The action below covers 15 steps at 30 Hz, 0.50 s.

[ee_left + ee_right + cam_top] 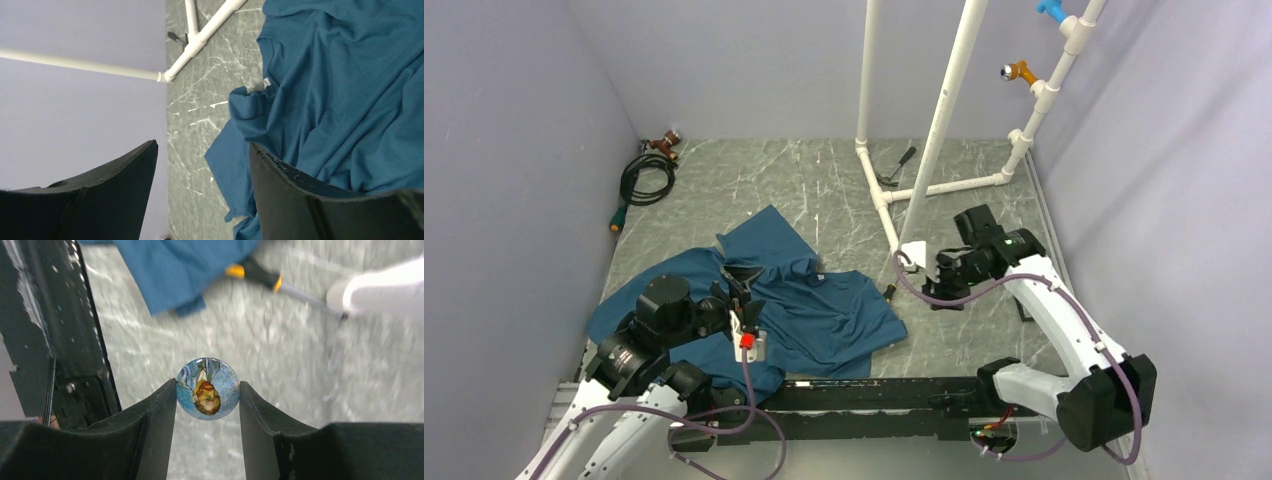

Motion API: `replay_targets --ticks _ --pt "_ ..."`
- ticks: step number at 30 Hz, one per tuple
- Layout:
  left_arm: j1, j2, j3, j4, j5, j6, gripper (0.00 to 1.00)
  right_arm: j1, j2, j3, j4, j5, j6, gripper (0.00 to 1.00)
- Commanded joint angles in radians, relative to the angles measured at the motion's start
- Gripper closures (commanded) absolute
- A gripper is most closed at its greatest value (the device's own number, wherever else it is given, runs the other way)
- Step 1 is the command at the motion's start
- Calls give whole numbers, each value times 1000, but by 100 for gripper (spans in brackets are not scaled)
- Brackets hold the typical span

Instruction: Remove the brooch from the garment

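right fingers [160, 412] pinching the brooch [207, 388] by its rim, clear of the garment [180, 270], above the counter [280, 355]. left fingers [292, 200] spread wide over the garment's edge.

Two robot arms, two grippers: left gripper [202, 150], right gripper [207, 390]. One teal T-shirt [824, 310]. One round brooch [207, 388]. One screwdriver [260, 275] with a yellow-and-black handle. One coiled black cable [646, 178]. One white pipe frame [944, 120], with two coloured pegs: blue peg [1052, 10], orange peg [1021, 71].
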Motion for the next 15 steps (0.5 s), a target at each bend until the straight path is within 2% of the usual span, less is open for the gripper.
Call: replay_targets --ticks 1,7,11,15 --pt "-2 34 18 -7 44 -29 28 -171 -46 -56 -126 48 -204 77" --pt "-2 42 14 -23 44 -68 27 -481 48 -32 -212 92 -447 77" --pt "-2 53 1 -47 27 -113 24 -609 171 23 -220 165 -555 78" --pt "-2 65 -4 -57 21 -159 1 -687 247 47 -170 242 -616 78"
